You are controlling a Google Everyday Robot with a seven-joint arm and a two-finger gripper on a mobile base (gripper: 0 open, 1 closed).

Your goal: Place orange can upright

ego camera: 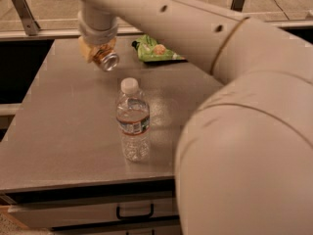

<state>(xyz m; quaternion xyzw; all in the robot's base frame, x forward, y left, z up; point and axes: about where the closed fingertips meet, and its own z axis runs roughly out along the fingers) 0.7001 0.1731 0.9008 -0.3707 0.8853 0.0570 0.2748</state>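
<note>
I am watching the gripper (99, 54) hanging under the wrist over the far left part of the grey table (54, 131). Its two tan fingers (86, 50) are clamping the orange can (105, 60) across its body, one on each side. The can is sitting tilted in that grasp, with its silver end pointing toward me and slightly down. It is lifted clear of the tabletop.

I am judging the can as light, thin-walled and smooth, so it is likely to dent under a hard squeeze, slip if held loosely, and roll if let go on its side. Mid-body across the round wall looks like the right hold, leaving both ends free so that one end can meet the table flat.

Further right, a clear water bottle (133, 124) is standing upright near the front, apart from the can. A green snack bag (157, 49) is lying behind it, and the robot's arm (244, 131) is filling the right side.
</note>
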